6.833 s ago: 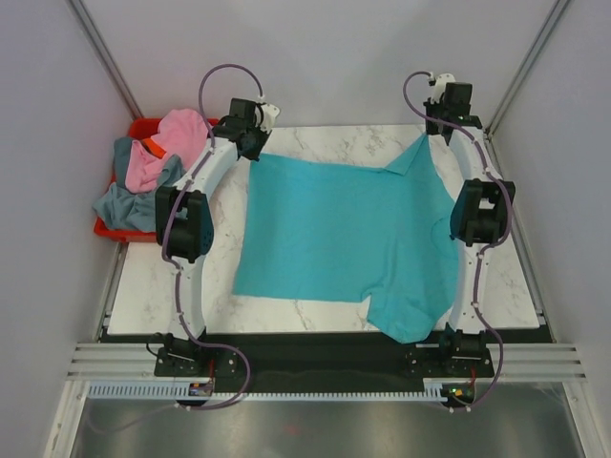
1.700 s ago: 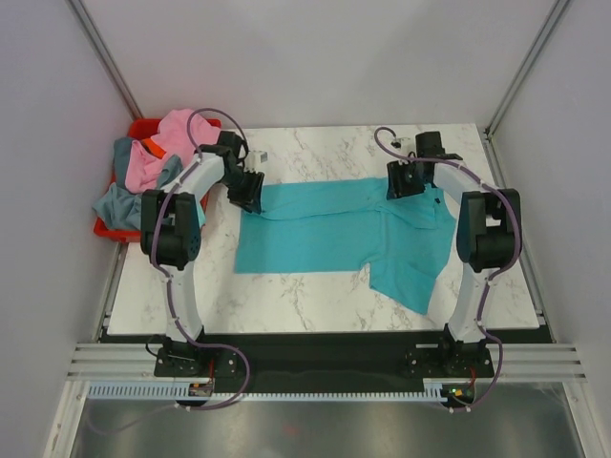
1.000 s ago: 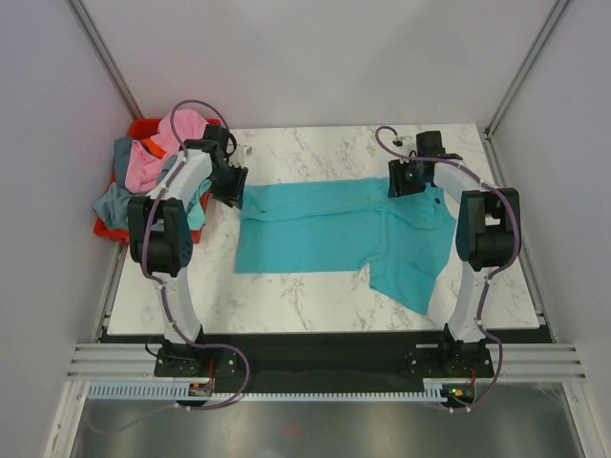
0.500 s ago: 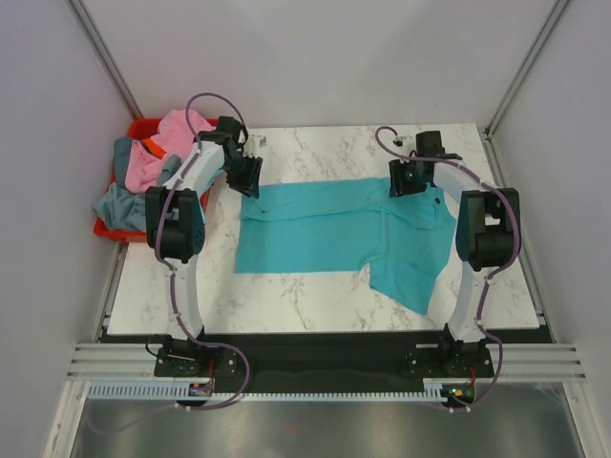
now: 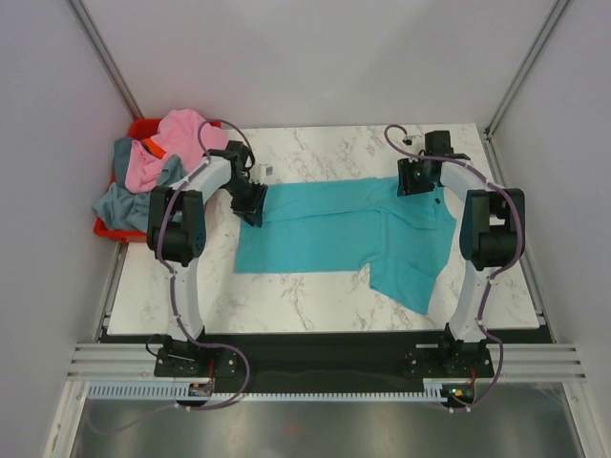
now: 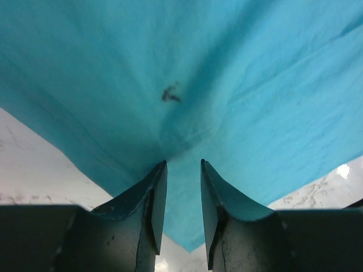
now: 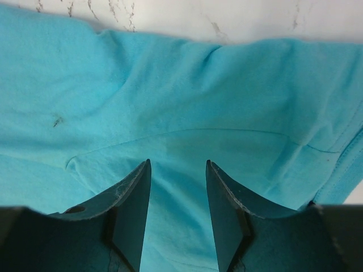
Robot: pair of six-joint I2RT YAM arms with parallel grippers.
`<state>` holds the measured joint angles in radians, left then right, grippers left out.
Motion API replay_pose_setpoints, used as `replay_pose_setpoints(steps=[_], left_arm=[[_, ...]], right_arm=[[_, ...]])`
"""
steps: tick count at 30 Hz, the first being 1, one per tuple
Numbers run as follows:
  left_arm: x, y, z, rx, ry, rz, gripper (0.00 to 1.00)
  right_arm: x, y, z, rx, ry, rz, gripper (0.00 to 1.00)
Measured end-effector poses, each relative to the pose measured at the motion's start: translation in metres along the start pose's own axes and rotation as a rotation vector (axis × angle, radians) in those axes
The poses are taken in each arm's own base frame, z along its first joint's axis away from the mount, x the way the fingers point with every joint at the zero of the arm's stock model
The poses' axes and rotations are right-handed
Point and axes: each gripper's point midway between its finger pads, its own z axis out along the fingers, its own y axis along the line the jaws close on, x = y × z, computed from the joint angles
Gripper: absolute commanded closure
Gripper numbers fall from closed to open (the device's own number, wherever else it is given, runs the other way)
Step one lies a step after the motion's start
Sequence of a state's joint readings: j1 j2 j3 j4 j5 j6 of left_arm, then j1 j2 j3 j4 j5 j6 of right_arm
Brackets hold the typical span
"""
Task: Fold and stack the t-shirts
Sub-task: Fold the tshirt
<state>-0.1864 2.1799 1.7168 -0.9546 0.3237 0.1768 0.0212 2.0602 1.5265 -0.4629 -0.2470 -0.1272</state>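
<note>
A bright teal t-shirt (image 5: 334,229) lies on the marble table, its far part folded forward into a wide band, with one sleeve trailing toward the near right. My left gripper (image 5: 250,203) is low over the shirt's far left corner, open. In the left wrist view the cloth (image 6: 187,85) lies flat under the left gripper (image 6: 183,163), with nothing pinched. My right gripper (image 5: 416,183) hovers open over the shirt's far right part. The right wrist view shows wrinkled teal cloth (image 7: 187,102) below the right gripper (image 7: 178,161). Other t-shirts, pink (image 5: 181,134) and grey-blue (image 5: 119,202), are heaped at the left.
A red bin (image 5: 143,124) stands off the table's far left corner, with the heaped shirts spilling over its edge and an orange patch (image 5: 151,148) showing among them. Grey walls close in on both sides. The table's black front edge (image 5: 325,336) runs between the arm bases.
My left gripper swung out toward the bin and has come back down onto the shirt's far left corner. The right gripper shifted slightly right. The shirt's far part has been folded forward.
</note>
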Motion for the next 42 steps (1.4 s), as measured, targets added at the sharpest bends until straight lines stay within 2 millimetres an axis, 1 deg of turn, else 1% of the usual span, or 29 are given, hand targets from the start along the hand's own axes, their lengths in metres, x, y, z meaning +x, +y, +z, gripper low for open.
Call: replay_pose_setpoints(steps=[3,6,10,12,15,18,21,23,28,31,34,36,40,42], left_arm=[[0.018,-0.004,-0.004,0.005,0.031,-0.011,0.63],[0.024,-0.008,-0.011,0.006,0.033,-0.012,0.63],[0.020,-0.010,-0.017,0.010,0.014,-0.005,0.65],[0.015,-0.014,-0.022,0.022,-0.002,0.003,0.65],[0.001,-0.019,-0.033,0.037,-0.046,0.020,0.65],[-0.011,-0.021,-0.040,0.039,-0.084,0.034,0.65],[-0.019,-0.020,-0.042,0.036,-0.101,0.040,0.65],[-0.022,-0.019,-0.039,0.037,-0.103,0.041,0.65],[-0.024,-0.014,-0.021,0.056,-0.078,0.031,0.65],[-0.024,-0.012,-0.011,0.064,-0.062,0.024,0.65],[-0.026,-0.010,-0.004,0.069,-0.053,0.021,0.65],[-0.027,-0.009,-0.002,0.070,-0.053,0.020,0.65],[-0.029,-0.010,-0.003,0.070,-0.059,0.022,0.65],[-0.029,-0.010,-0.003,0.070,-0.059,0.022,0.65]], right_arm=[[0.000,-0.003,0.000,0.004,-0.002,0.004,0.48],[-0.001,-0.002,0.000,0.004,-0.004,0.004,0.48],[-0.002,-0.002,-0.001,0.003,-0.007,0.003,0.49],[-0.004,-0.003,-0.001,0.004,-0.012,0.002,0.50],[-0.003,-0.002,-0.002,0.005,-0.010,-0.006,0.51],[0.006,0.000,-0.006,0.005,0.006,-0.023,0.52],[0.018,0.005,-0.020,0.004,0.028,-0.044,0.52],[0.020,0.007,-0.032,0.009,0.026,-0.059,0.52],[0.015,0.014,-0.071,0.028,-0.023,-0.098,0.52],[0.015,0.017,-0.084,0.031,-0.043,-0.104,0.53],[0.025,0.020,-0.084,0.027,-0.027,-0.106,0.54],[0.040,0.021,-0.080,0.024,0.008,-0.112,0.55],[0.076,0.025,-0.072,0.023,0.103,-0.134,0.55],[0.086,0.026,-0.070,0.026,0.129,-0.146,0.55]])
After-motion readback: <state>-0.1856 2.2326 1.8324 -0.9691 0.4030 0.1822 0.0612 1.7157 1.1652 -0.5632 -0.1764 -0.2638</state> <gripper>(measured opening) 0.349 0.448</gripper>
